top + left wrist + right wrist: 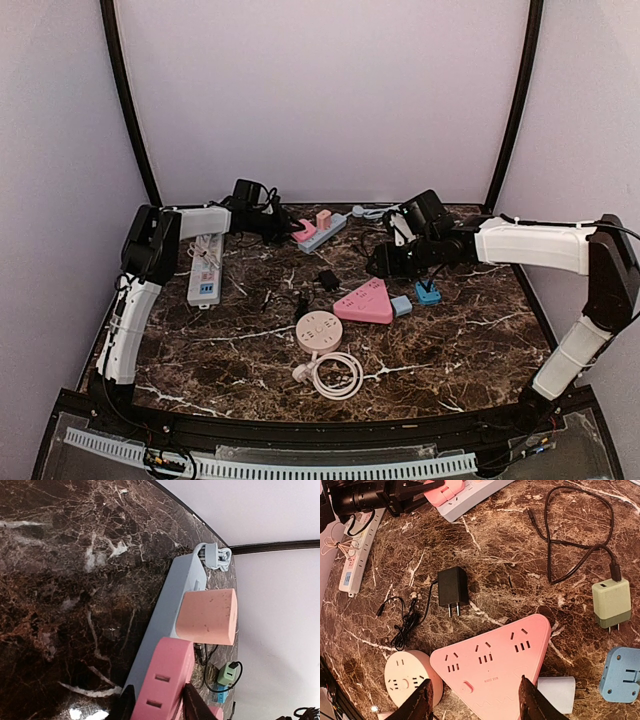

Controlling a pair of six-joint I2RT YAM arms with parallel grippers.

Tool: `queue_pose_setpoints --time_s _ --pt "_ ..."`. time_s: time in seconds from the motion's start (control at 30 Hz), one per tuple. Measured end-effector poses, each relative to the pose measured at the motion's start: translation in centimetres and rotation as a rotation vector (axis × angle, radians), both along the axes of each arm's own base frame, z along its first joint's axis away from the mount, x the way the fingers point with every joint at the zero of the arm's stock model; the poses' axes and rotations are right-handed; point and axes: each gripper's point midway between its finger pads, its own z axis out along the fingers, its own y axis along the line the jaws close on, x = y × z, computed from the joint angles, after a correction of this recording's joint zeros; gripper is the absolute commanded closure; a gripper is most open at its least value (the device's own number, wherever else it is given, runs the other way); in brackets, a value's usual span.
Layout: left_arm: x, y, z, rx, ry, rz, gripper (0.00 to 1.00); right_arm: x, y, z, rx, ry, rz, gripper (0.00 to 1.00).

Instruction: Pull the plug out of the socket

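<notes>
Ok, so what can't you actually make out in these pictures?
Left wrist view: the bottom edge cuts off the pink plug, so whether the left claw is pinching it is unclear.
Same view: the plug's own body hides its prongs in the grey-blue power strip.
Top view: the left arm covers part of the white power strip.
Right wrist view: the bottom edge cuts off the triangular pink strip.
</notes>
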Motion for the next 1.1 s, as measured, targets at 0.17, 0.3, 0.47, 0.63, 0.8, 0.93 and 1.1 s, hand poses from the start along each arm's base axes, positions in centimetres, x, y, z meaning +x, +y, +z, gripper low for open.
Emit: queue_pose_setpoints --time_s 0.17,0.3,0.47,0.63,0.8,0.93,1.1 --pt "-0.5 -0.4 0.6 -0.026 -0.015 -0.028 0.83 0.0 0.0 0.0 0.000 0.000 0.001 0.45" --pt "-0.8 -1.0 1.6 -0.051 -0.046 -0.055 0.90 0.0 0.0 -0.1 0.000 0.002 0.001 0.45" --pt "-1.2 -1.2 1.4 -0.056 -0.051 -0.063 0.97 0.0 0.1 -0.3 0.000 0.005 0.003 0.45" --pt "-1.5 -1.3 1.1 -0.061 -0.068 -0.070 1.00 0.0 0.2 -0.7 -0.004 0.015 0.006 0.45" --pt "-2.0 -1.3 1.2 -0.048 -0.085 -0.058 1.00 -0.1 0.3 -1.1 -0.005 0.026 0.010 0.45" --pt "-3.1 -1.2 1.4 -0.025 -0.088 -0.046 1.00 -0.1 0.4 -1.4 -0.005 0.034 0.014 0.45" --pt "-4.7 -1.1 1.5 0.010 -0.100 -0.038 1.00 0.0 0.6 -1.7 -0.004 0.041 0.014 0.45"
